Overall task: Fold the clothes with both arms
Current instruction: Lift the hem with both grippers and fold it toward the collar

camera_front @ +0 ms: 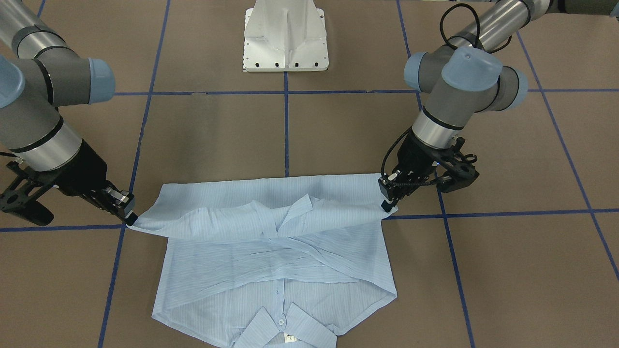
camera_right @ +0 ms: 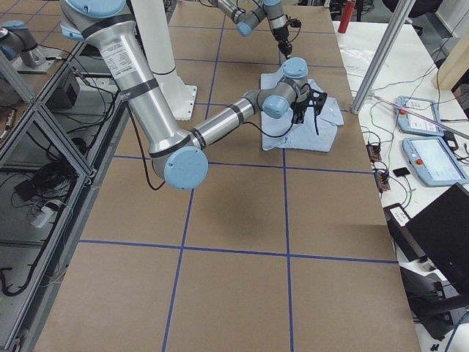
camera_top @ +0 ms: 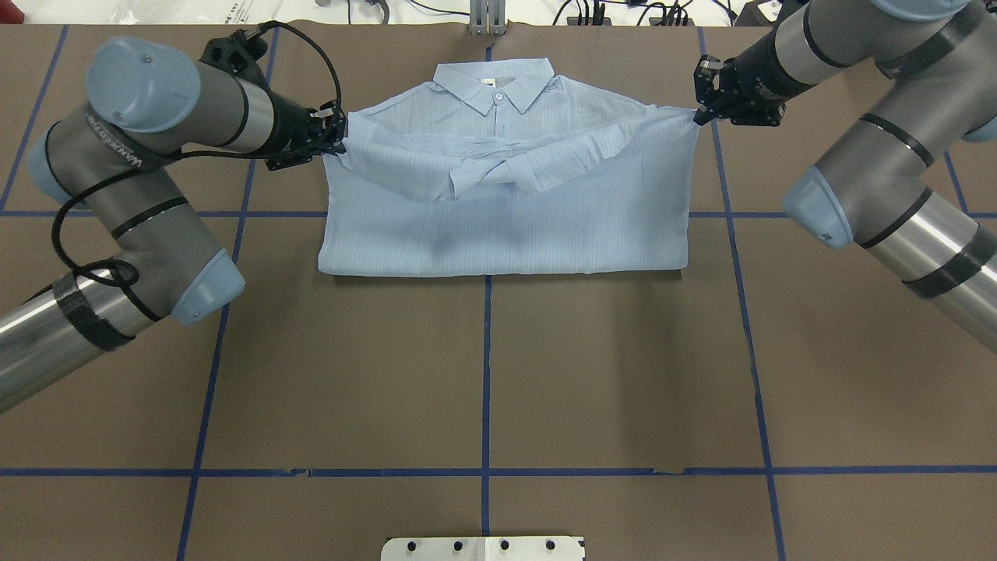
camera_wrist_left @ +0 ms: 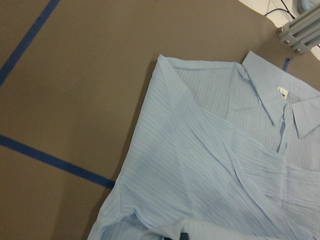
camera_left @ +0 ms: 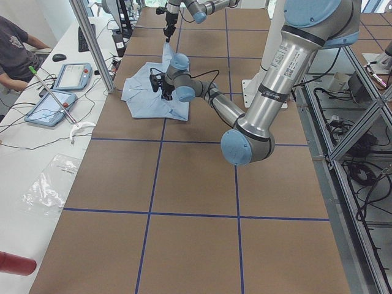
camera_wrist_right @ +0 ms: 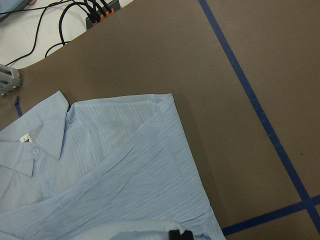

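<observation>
The pale-blue shirt (camera_top: 506,210) lies face up on the brown table, collar (camera_top: 496,84) at the far edge and sleeves crossed over the chest. Its lower half is doubled back toward the collar. My left gripper (camera_top: 338,137) is shut on one corner of the hem, held above the table, short of the shirt's left shoulder. My right gripper (camera_top: 699,116) is shut on the opposite hem corner, short of the right shoulder. In the front-facing view the hem hangs stretched between the left gripper (camera_front: 387,207) and the right gripper (camera_front: 130,220). Both wrist views show the collar and shoulders (camera_wrist_left: 210,150) (camera_wrist_right: 115,165) below.
The white pedestal base (camera_front: 286,36) stands at the robot's side of the table. Blue tape lines (camera_top: 486,374) grid the brown surface. An aluminium post (camera_top: 487,17) and cables sit at the far edge. A person (camera_left: 15,52) sits at a side bench with tablets (camera_left: 73,76).
</observation>
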You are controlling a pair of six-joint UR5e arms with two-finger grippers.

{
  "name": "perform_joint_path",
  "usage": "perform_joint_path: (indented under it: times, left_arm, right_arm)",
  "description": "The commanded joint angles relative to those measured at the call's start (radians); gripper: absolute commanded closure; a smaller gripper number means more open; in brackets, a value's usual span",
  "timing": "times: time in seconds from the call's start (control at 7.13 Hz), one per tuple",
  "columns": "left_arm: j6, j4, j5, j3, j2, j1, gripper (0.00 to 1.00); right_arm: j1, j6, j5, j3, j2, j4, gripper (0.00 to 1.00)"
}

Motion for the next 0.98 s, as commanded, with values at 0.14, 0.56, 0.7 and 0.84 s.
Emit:
perform_joint_path:
  times: [0.14,0.56,0.7,0.84]
  left_arm:
    - [-0.001,-0.068,-0.001,0.129,-0.061,-0.028,1.00]
    - [0.001,-0.232,-0.001,0.329,-0.115,-0.073,1.00]
    - [0.007,-0.240,-0.001,0.372,-0.145,-0.074,1.00]
    - [0.007,-0.258,0.001,0.423,-0.177,-0.074,1.00]
  right_arm:
    - [0.019,-0.005,0.012,-0.162,0.120,0.003,1.00]
    - [0.035,-0.007,0.010,-0.323,0.161,0.140,1.00]
    - [0.036,-0.007,0.009,-0.371,0.193,0.143,1.00]
    - [0.036,-0.008,0.006,-0.388,0.194,0.153,1.00]
